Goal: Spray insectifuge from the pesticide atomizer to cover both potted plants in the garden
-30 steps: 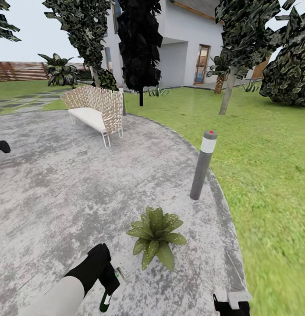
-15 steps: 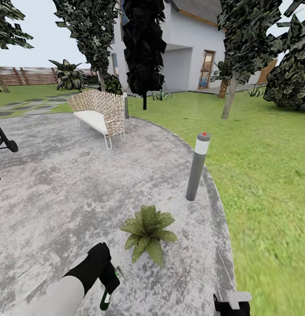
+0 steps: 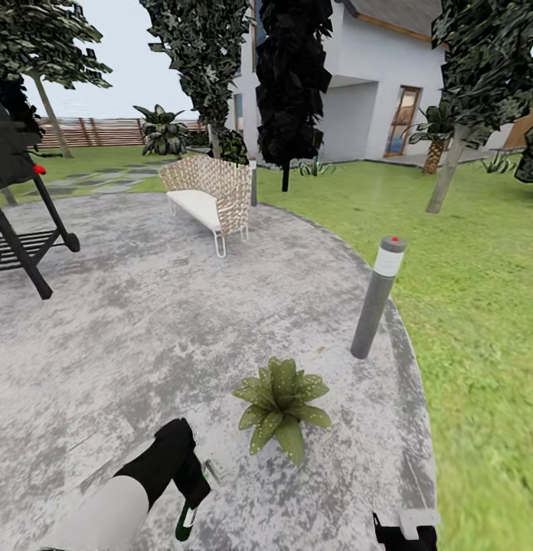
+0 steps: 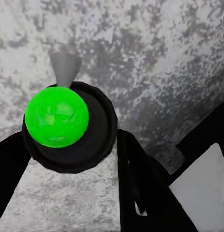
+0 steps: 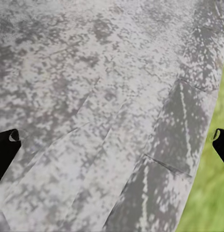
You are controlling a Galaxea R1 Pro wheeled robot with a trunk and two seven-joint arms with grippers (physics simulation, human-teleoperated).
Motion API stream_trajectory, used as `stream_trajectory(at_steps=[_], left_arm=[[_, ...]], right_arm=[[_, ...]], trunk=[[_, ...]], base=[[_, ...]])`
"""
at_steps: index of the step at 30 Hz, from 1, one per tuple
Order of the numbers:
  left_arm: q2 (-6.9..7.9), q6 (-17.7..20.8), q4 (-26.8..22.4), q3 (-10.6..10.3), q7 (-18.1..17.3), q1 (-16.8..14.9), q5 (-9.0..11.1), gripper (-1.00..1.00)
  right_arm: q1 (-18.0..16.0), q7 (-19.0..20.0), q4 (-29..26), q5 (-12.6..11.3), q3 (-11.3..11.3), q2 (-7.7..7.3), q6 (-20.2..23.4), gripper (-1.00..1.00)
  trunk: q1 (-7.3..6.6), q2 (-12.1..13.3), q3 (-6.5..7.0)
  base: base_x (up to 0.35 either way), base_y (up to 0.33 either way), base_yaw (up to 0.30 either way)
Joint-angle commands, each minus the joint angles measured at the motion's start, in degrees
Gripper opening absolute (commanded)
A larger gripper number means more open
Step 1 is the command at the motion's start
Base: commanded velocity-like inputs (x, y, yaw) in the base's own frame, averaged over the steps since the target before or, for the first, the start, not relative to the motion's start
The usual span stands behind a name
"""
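The pesticide atomizer (image 4: 63, 126) sits clenched in the left hand (image 3: 191, 490), low at the front of the head view; the left wrist view looks down on its bright green cap ringed by a black collar, with a grey nozzle (image 4: 63, 67) pointing out over the paving between the dark fingers (image 4: 141, 183). One potted plant (image 3: 282, 404), a rosette of speckled pointed leaves, stands on the grey patio (image 3: 144, 329) just ahead and a little to the right of that hand. Over the last second the whole head picture has swung: the plant and the grey bollard light (image 3: 377, 298) slid across the frame and back, the wicker bench (image 3: 209, 195) drifted right, and a black barbecue grill (image 3: 17, 199) has come into sight at the left edge, so the camera has turned while the things themselves stayed put. The left arm's place in the frame has barely altered. The right hand (image 5: 112, 140) is released, its two fingertips spread wide over bare paving by the lawn (image 3: 481, 306). My reading is that pickup is done and the robot is lining up on this first plant; the nozzle probably still needs aiming at the leaves before spraying.
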Motion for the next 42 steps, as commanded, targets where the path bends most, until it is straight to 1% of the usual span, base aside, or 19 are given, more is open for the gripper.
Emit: stream_trajectory(at_steps=[1, 3, 4, 8, 11, 15, 18, 21, 36, 42], left_arm=[[0.08, 2.12, -0.06, -0.04, -0.76, -0.14, -0.35, -1.0], [0.16, 6.96, -0.2, -0.05, -1.07, -0.22, -0.43, -1.0], [0.02, 8.3, -0.26, -0.15, -1.09, -0.22, -0.5, -1.0], [-0.38, 9.9, -0.3, -0.2, -1.05, -0.21, -0.61, -1.0], [-0.54, 9.97, -0.31, -0.12, -0.9, -0.17, -0.55, -1.0], [-0.74, 9.97, -0.31, -0.11, -0.81, -0.16, -0.5, -1.0], [-1.29, 9.97, -0.33, -0.16, -0.72, -0.16, -0.56, -1.0], [-1.38, 9.97, -0.36, -0.15, -0.66, -0.16, -0.57, -1.0], [-2.01, 10.02, -0.4, -0.19, -0.64, -0.16, -0.63, -1.0], [-2.02, 10.06, -0.4, -0.19, -0.57, -0.16, -0.63, -1.0]], right_arm=[[0.01, -0.35, -0.06, -0.2, 0.5, -0.02, -0.05, 1.0], [0.01, -0.35, -0.06, -0.18, 0.5, -0.02, -0.05, 1.0], [0.01, -0.35, -0.06, -0.17, 0.5, -0.02, -0.05, 1.0], [0.01, -0.35, -0.06, -0.18, 0.5, -0.05, -0.05, 1.0], [0.01, -0.42, -0.06, -0.17, 0.5, -0.34, -0.1, 1.0], [0.01, -0.44, -0.06, -0.21, 0.5, -0.4, -0.07, 1.0], [0.01, -0.44, -0.06, -0.24, 0.5, -0.38, -0.06, 1.0], [0.01, -0.44, -0.06, -0.25, 0.5, -0.37, -0.05, 1.0], [0.01, -0.42, -0.06, -0.21, 0.5, -0.22, -0.05, 1.0], [0.01, -0.42, -0.06, -0.17, 0.5, -0.2, -0.05, 1.0]], trunk=[[-0.01, -0.02, -0.05], [-0.01, -0.02, -0.05], [-0.01, -0.02, -0.05], [-0.01, -0.02, -0.05], [-0.01, -0.02, -0.05], [-0.01, -0.02, -0.05], [-0.01, -0.02, -0.05], [-0.01, -0.02, -0.05], [-0.01, -0.02, -0.05], [-0.01, -0.02, -0.05]], base=[[0.0, 0.0, 0.277], [0.0, 0.0, 0.277], [0.0, 0.0, 0.277], [0.0, -0.028, 0.19], [0.0, -0.224, 0.013], [0.0, -0.27, 0.001], [0.0, -0.272, 0.0], [0.016, -0.272, 0.0], [0.128, -0.272, 0.0], [-0.01, -0.272, 0.212]])
